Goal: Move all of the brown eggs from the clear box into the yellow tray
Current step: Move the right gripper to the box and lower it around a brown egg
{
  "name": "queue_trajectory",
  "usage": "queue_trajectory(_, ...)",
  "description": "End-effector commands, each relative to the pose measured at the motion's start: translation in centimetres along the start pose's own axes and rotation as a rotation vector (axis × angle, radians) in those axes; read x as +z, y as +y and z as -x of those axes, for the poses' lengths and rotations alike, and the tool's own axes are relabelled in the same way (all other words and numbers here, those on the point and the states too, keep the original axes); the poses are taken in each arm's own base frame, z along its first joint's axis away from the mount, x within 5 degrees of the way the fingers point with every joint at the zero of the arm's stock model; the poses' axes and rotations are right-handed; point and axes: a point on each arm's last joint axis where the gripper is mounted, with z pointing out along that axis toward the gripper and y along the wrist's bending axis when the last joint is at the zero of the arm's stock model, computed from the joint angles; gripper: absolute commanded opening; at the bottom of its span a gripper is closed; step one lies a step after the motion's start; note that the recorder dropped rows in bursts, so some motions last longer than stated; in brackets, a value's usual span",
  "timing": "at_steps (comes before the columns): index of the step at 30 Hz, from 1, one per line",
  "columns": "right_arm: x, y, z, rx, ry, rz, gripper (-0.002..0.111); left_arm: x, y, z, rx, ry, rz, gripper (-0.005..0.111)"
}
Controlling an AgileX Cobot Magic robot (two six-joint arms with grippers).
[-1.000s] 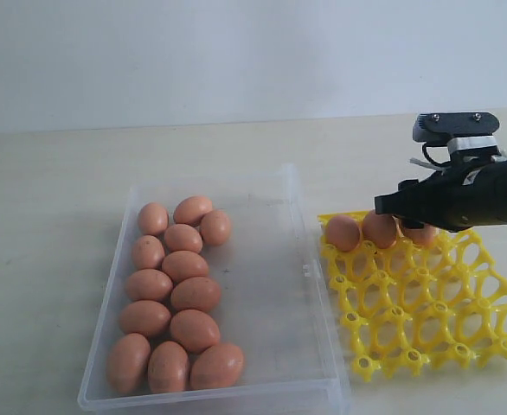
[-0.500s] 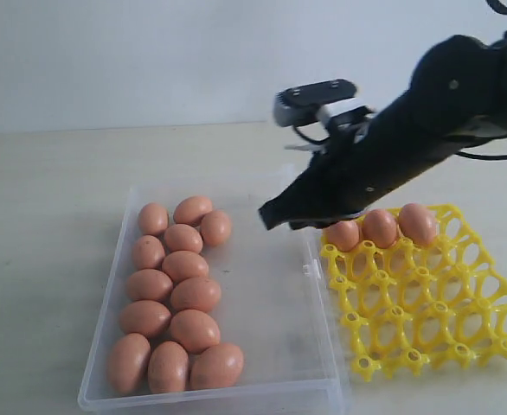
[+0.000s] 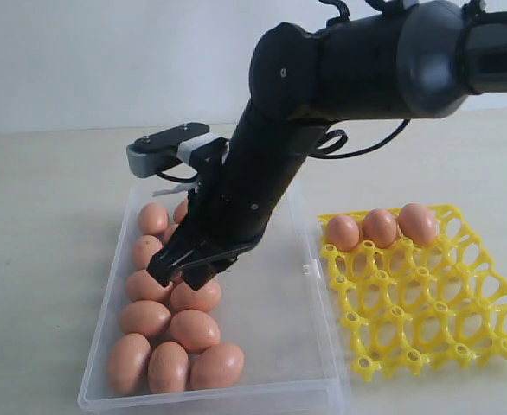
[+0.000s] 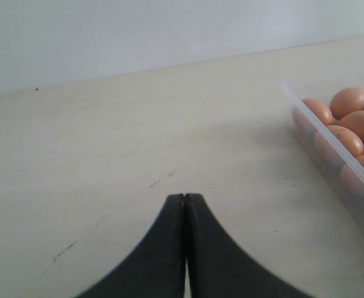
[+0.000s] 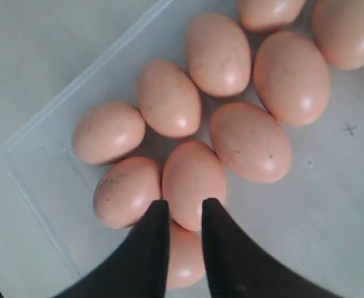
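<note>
There, smooth orange-brown eggs (image 3: 193, 328) lay clustered inside the shallow transparent plastic box (image 3: 275, 346), along one long wall. Three more sat in the bright yellow lattice tray (image 3: 426, 320) just beside the box. The right gripper (image 5: 185, 208) hung over the box's eggs, jaws narrowly parted, gripping nothing. Outside the box, the left gripper (image 4: 185, 198) was closed over the pale table (image 4: 107, 155).
</note>
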Motion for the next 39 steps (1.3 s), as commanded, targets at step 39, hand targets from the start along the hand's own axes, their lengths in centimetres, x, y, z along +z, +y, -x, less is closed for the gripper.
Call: queue_trajectory(39, 8.4, 0.6, 4.3, -0.561, 0.199, -0.216, 0.054, 0.0, 0.0, 0.3, -0.005, -0.017, -0.004, 0.0)
